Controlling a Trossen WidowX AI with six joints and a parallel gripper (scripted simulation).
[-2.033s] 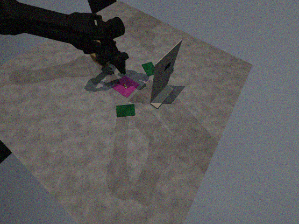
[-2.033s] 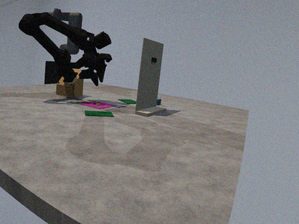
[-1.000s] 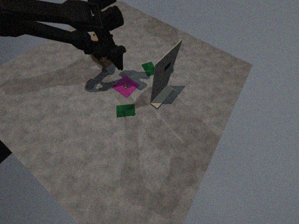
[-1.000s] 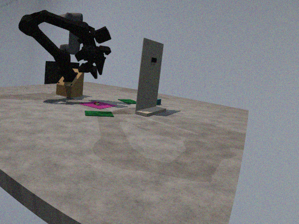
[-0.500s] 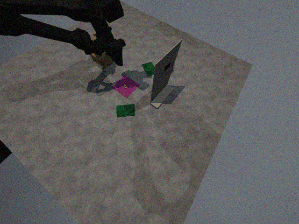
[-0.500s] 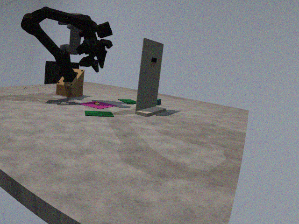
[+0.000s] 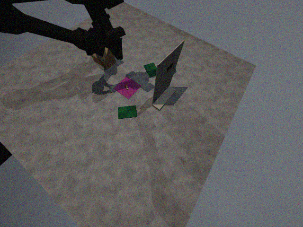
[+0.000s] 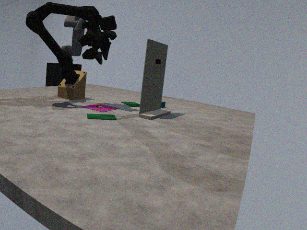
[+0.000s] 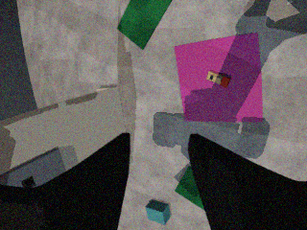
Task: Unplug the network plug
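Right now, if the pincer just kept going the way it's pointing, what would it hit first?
Probably the table. The pincer hangs high and aims down at bare surface just short of the pink square holding the plug. Nothing shows in between, though depth is unclear.
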